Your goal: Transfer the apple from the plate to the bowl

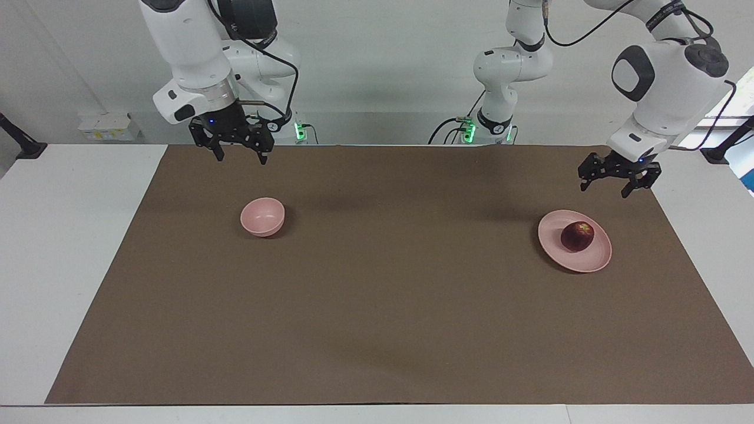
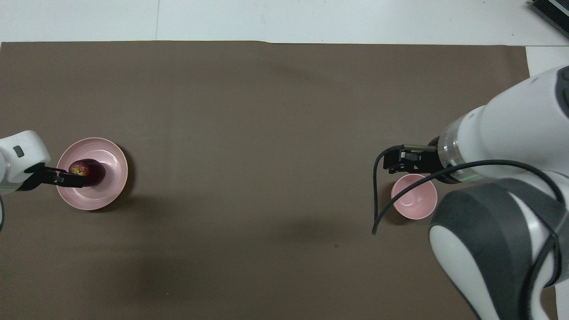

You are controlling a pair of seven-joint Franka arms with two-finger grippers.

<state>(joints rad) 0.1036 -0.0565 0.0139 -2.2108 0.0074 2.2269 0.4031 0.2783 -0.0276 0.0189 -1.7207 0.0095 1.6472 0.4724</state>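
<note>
The dark red apple (image 1: 577, 235) lies on the flat pale pink plate (image 1: 589, 262) toward the left arm's end of the table. My left gripper (image 1: 607, 188) is open and empty, raised in the air over the plate. In the overhead view the left gripper (image 2: 73, 178) overlaps the apple (image 2: 91, 171) on the plate (image 2: 111, 178). The small deep pink bowl (image 1: 263, 217) stands empty toward the right arm's end and also shows in the overhead view (image 2: 413, 202). My right gripper (image 1: 240, 158) is open and empty, raised over the mat just beyond the bowl.
A brown mat (image 1: 377, 306) covers most of the white table (image 1: 59, 265). A dark object (image 2: 553, 11) lies at the table's corner farthest from the robots, at the right arm's end. A black cable (image 2: 378, 200) hangs from the right arm beside the bowl.
</note>
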